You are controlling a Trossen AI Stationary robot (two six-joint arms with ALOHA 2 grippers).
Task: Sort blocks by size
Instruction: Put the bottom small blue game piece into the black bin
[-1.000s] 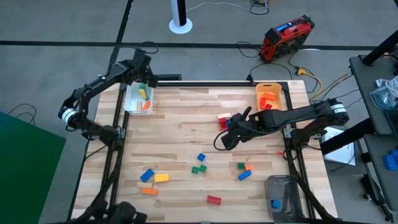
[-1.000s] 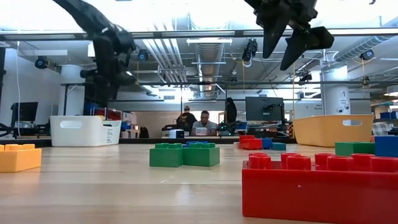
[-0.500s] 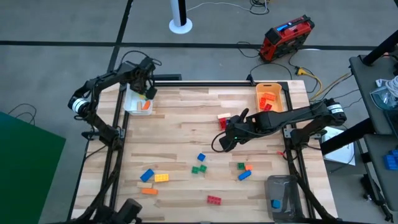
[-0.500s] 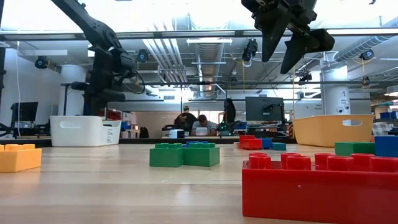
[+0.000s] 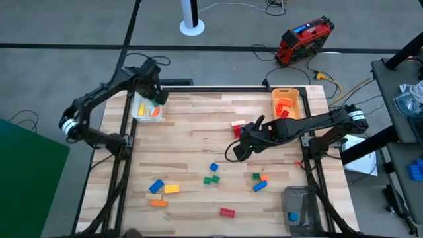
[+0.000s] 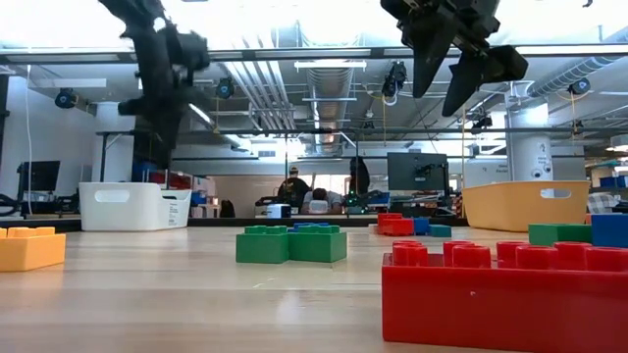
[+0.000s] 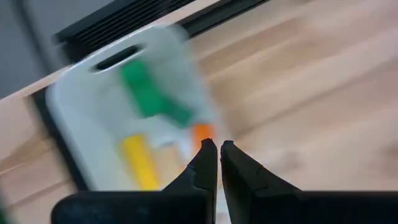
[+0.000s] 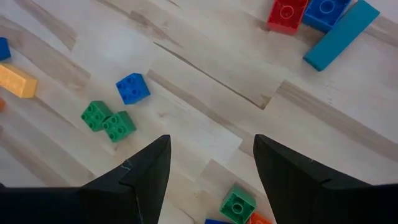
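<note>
Loose blocks lie flat on the wooden table: a red and blue group, a blue one, a green pair, and others nearer the front. My right gripper hangs open above the table's middle, clear of them; its wrist view shows the blue block and the green pair below. My left gripper is shut and empty above the white bin, which holds green, yellow and orange blocks.
An orange bin with red and orange blocks stands at the far right. A grey bin with a blue block stands at the near right. More blocks lie near the front left, and a red one sits by the near edge.
My left arm has swung about over the white bin, and its gripper has gone up, staying above the bin. My right gripper has kept almost still, open above the table's middle.
</note>
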